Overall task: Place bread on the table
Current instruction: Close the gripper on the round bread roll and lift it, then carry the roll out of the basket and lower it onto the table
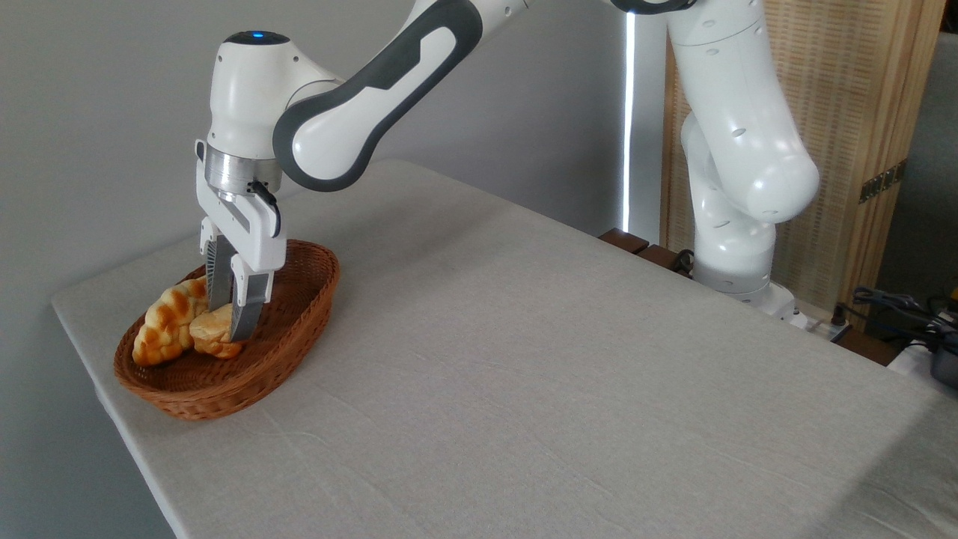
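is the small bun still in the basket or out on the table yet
In the basket. The bun sits inside the wicker basket beside the braided loaf, with the gripper down around it.

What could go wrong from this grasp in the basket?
1. The end effector fingers straddle the bread near its right edge, so it may slip or tip on lifting.
2. The braided loaf touches the bread and could get dragged.
3. The basket wall rises beside the fingers; a low exit might snag it.
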`<state>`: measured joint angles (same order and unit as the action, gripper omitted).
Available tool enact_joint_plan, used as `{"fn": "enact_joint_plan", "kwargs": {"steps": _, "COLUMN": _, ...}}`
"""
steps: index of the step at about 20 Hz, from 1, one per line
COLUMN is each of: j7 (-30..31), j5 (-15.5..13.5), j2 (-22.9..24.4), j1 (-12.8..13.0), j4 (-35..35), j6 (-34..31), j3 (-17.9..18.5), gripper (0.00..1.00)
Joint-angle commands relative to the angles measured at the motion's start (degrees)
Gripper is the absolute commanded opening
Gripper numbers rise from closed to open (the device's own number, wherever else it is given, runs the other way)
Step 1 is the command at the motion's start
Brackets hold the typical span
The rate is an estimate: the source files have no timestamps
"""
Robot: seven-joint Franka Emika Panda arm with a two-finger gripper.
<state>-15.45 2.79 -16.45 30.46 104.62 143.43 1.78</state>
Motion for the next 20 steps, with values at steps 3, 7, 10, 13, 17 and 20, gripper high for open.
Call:
{"fn": "enact_joint_plan", "kwargs": {"steps": 3, "j7": 0.59, "j5": 1.07, "j2": 0.54, "j1": 0.12, "j4": -0.29, "j6": 0.27, "j3": -0.03, "gripper": 0.52}}
{"fn": "enact_joint_plan", "kwargs": {"steps": 7, "j7": 0.94, "j5": 0.99, "j2": 3.35, "j1": -0.05, "j4": 0.23, "j6": -0.70, "j3": -0.03, "gripper": 0.52}}
{"fn": "enact_joint_plan", "kwargs": {"steps": 10, "j7": 1.12, "j5": 0.90, "j2": 5.90, "j1": -0.32, "j4": 0.41, "j6": -3.58, "j3": 0.06, "gripper": 0.52}}
{"fn": "enact_joint_plan", "kwargs": {"steps": 13, "j7": 1.04, "j5": 0.90, "j2": 8.62, "j1": -0.49, "j4": 0.85, "j6": -7.10, "j3": 0.24, "gripper": 0.52}}
{"fn": "enact_joint_plan", "kwargs": {"steps": 17, "j7": 0.95, "j5": 0.90, "j2": 13.80, "j1": -1.72, "j4": 2.86, "j6": -13.08, "j3": 0.94, "gripper": 0.52}}
{"fn": "enact_joint_plan", "kwargs": {"steps": 20, "j7": 0.25, "j5": 0.90, "j2": 17.67, "j1": -4.35, "j4": 7.07, "j6": -14.93, "j3": 0.94, "gripper": 0.54}}
